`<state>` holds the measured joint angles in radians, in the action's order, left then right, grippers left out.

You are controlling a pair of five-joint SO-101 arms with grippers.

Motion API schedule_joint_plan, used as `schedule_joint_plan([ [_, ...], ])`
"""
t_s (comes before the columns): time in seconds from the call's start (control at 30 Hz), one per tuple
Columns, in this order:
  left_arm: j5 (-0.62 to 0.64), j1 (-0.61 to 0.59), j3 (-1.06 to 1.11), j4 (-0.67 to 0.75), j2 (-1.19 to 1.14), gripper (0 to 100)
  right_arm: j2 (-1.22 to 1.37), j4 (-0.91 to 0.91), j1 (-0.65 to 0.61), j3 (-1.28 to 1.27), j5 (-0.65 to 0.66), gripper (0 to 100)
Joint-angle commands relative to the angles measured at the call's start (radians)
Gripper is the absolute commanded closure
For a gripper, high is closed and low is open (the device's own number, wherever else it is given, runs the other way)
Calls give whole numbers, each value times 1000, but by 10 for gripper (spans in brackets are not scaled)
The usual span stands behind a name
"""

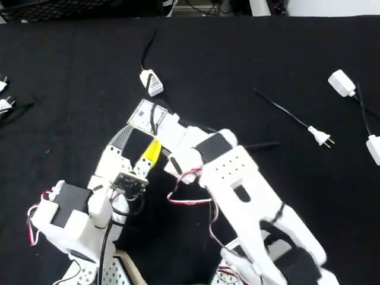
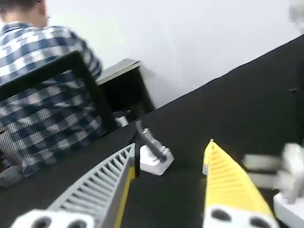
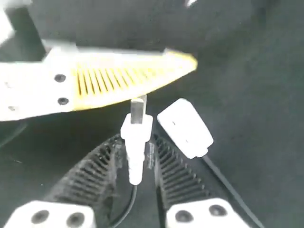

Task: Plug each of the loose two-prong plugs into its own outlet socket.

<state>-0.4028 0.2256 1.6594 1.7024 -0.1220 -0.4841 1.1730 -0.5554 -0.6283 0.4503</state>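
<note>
My right gripper (image 3: pixel 137 142) is shut on a white two-prong plug (image 3: pixel 135 137); its black fingers clamp the body, the prongs point away from the wrist and a black cord trails back. A white outlet socket (image 3: pixel 185 128) lies on the black table just beside the plug's tip. The same socket (image 1: pixel 151 82) (image 2: pixel 154 156) has a black cord on it. My left gripper (image 1: pixel 135 142) (image 2: pixel 171 147) is open with nothing between its grey and yellow fingers. Its yellow finger (image 3: pixel 128 78) crosses right beyond the plug's prongs. The right arm (image 1: pixel 231 172) leans in beside the left one.
A loose plug (image 1: pixel 320 137) on a black cord lies at the right. Two white sockets (image 1: pixel 342 83) (image 1: pixel 374 148) sit near the right edge. More plugs (image 1: pixel 5 105) lie at the left edge. The two arms crowd the table's middle.
</note>
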Motion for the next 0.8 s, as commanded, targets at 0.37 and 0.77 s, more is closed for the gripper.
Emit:
schedule_joint_plan([
  [0.37,-6,94,22,35,0,759,-99,32,-8,-1,-9,986],
  [0.77,-6,96,22,11,-2,759,-99,11,-11,104,-60,986],
])
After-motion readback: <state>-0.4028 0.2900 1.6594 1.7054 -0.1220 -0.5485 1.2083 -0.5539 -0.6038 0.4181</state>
